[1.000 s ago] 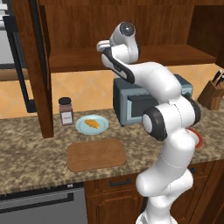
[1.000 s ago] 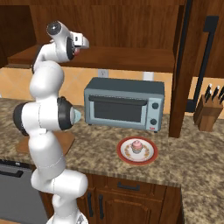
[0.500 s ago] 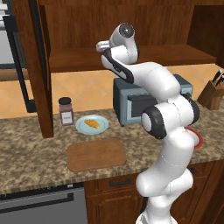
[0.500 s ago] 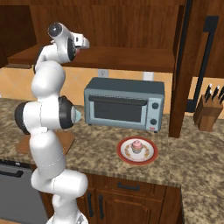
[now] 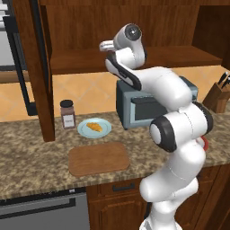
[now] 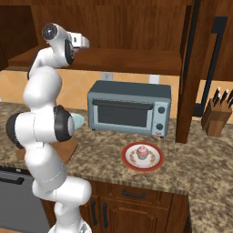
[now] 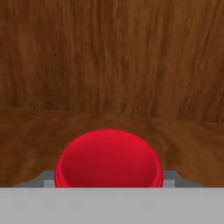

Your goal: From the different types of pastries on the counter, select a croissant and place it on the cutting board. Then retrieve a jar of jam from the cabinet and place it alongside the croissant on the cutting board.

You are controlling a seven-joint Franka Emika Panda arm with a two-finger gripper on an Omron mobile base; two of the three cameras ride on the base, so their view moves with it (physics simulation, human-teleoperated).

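Up at the cabinet [image 5: 134, 27] shelf, my arm is reaching in, and the hand view shows the jar of jam [image 7: 108, 159] very close, right in front of the camera with its red lid big and round. I cannot tell if the jaws are open or closed, or if they have the jar, because the finger tips are hidden low behind it. The gripper [image 5: 106, 45] is just at the front of the shelf in the left base view. Down on the counter [image 5: 27, 161], the croissant [image 5: 94, 126] sits on its blue plate [image 5: 104, 131], just behind the cutting board [image 5: 99, 158], and the board has nothing on it. So I think the croissant step is not done, yet I am at the jam. What could go wrong? If I push forward more, I might knock the little jar over or shove it deeper in. If I grab it crooked, it could slip and fall onto the toaster oven [image 6: 129, 108]. The cupcake [image 6: 142, 152] is well away, so it is safe.
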